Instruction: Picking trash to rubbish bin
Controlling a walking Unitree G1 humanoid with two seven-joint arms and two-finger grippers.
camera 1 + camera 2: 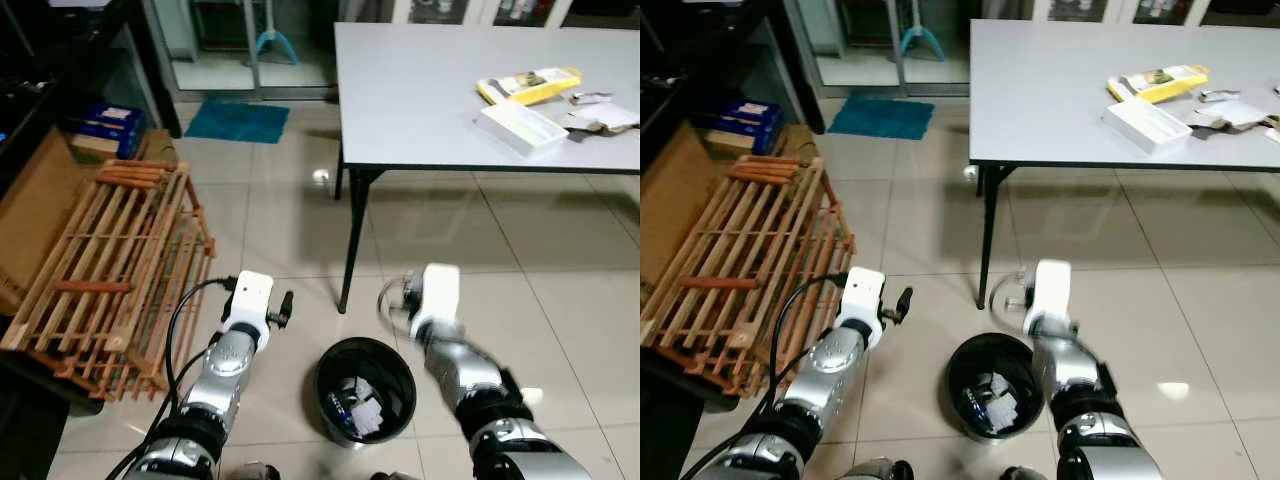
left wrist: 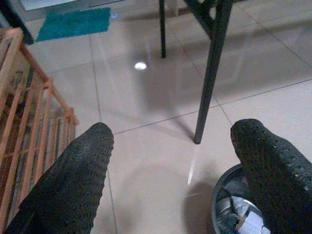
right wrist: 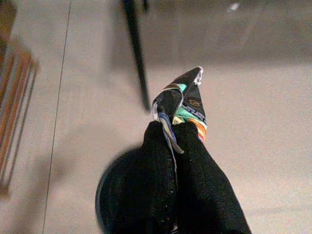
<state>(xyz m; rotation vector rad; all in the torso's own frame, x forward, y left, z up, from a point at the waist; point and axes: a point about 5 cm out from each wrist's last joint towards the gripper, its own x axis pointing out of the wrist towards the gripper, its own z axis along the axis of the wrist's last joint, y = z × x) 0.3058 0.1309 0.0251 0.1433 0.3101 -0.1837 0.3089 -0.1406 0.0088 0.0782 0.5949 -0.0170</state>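
Pinching a crumpled, brightly printed wrapper (image 3: 181,105) between its pressed-together fingers (image 3: 161,175), the right gripper (image 1: 395,295) hangs just past the rim of the black rubbish bin (image 1: 333,362), at about one o'clock from it, so I judge it is lining up the drop. The left gripper (image 1: 284,306) waits at about ten o'clock from the bin with its fingers (image 2: 73,180) spread wide and holding nothing, while more litter (image 1: 528,85) lies on the grey table (image 1: 420,90) at roughly one o'clock.

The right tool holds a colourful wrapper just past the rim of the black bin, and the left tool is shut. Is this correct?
Not quite. The left tool is open: the left wrist view shows its fingers wide apart. The right tool does hold the wrapper just past the rim of the black bin.
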